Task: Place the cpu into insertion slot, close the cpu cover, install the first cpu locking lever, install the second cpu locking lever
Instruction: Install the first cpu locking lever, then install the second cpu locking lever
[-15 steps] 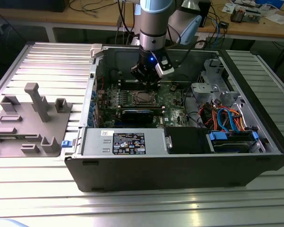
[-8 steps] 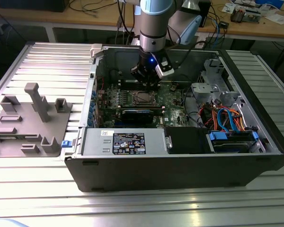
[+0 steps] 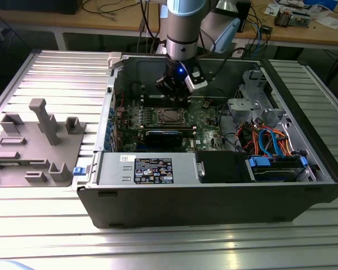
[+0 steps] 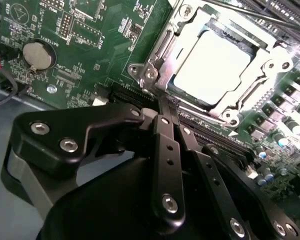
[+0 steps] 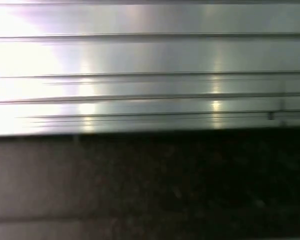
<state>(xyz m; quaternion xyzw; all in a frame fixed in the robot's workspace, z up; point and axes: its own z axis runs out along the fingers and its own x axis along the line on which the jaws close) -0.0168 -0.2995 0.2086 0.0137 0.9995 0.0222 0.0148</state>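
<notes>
The open computer case [image 3: 214, 191] lay on its side on the ribbed metal table [image 3: 50, 73], holding the green motherboard [image 3: 203, 112], a grey power supply box [image 3: 149, 169] along its near wall, and a tangle of orange and blue cables [image 3: 270, 140] toward the exterior view's right. In the second wrist view the cpu [image 4: 212, 62] sat flat in the insertion slot [image 4: 177, 87], its silver top showing through the window of the cpu cover [image 4: 202, 30], which lay down over it. A thin metal lever [image 4: 162, 50] ran along one edge of the cover. The hand [image 4: 171, 112] hung just beside the slot's corner, its two black fingers [image 4: 166, 145] pressed together with nothing between them. A round coin battery [image 4: 36, 55] sat on the board well apart from the slot. A grey plastic fixture tray [image 3: 34, 146] stood on the table outside the case at the exterior view's left, and a wooden bench [image 3: 321, 31] with loose wires stood behind
</notes>
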